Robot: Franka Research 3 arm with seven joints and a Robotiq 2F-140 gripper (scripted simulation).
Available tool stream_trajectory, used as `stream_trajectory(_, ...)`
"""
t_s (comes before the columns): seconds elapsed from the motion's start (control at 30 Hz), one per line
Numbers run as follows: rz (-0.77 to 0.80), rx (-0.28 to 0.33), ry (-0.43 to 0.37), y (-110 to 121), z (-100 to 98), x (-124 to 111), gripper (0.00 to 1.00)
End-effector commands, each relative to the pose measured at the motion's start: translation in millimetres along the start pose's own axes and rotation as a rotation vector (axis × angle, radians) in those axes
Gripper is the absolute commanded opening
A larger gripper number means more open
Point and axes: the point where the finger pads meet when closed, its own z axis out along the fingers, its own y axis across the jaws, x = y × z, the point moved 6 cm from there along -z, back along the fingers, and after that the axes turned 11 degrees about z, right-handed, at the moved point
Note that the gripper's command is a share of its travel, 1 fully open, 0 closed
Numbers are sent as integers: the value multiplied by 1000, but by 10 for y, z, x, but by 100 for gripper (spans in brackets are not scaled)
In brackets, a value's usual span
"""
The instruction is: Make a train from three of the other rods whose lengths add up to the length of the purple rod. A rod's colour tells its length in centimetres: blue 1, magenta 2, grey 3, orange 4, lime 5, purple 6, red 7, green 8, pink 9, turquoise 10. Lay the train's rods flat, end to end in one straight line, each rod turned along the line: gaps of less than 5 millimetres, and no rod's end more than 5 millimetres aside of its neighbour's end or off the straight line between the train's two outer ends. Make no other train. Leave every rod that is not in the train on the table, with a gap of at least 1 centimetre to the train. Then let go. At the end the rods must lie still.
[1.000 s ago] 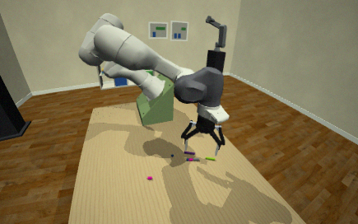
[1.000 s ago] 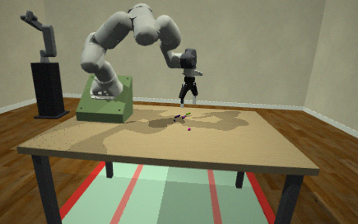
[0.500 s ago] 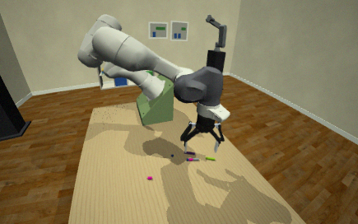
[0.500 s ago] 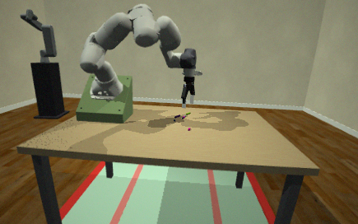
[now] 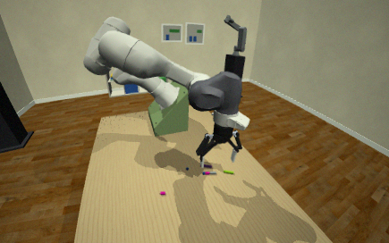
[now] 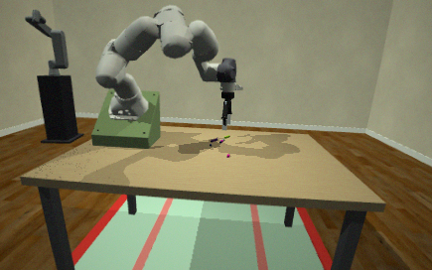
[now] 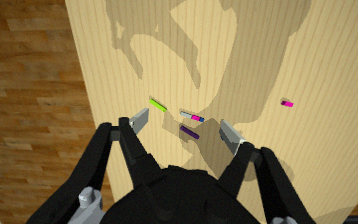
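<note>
The purple rod (image 7: pixel 189 132) lies flat on the table, also seen in the top view (image 5: pixel 207 166). Right beside it, a grey, a magenta and a blue rod lie in one short row (image 7: pixel 192 117), end to end; the row also shows in the top view (image 5: pixel 209 172). A lime rod (image 7: pixel 157 104) (image 5: pixel 228 171) lies a little apart from the row. A second magenta rod (image 7: pixel 287 103) (image 5: pixel 162 193) lies alone farther off. My gripper (image 7: pixel 184 120) (image 5: pixel 217 160) is open and empty, hovering above the purple rod and the row.
A small dark blue piece (image 5: pixel 187 169) lies by itself left of the purple rod. The green robot base (image 5: pixel 171 112) stands at the table's far end. The table's side edge and the wooden floor are close to the lime rod.
</note>
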Motion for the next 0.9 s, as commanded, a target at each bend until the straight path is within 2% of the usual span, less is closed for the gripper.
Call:
stream_trajectory(0.0,-167,-8,-7,21,5,0,100)
stream_trajectory(0.87,-568,-6,-9,41,-15,-44,100)
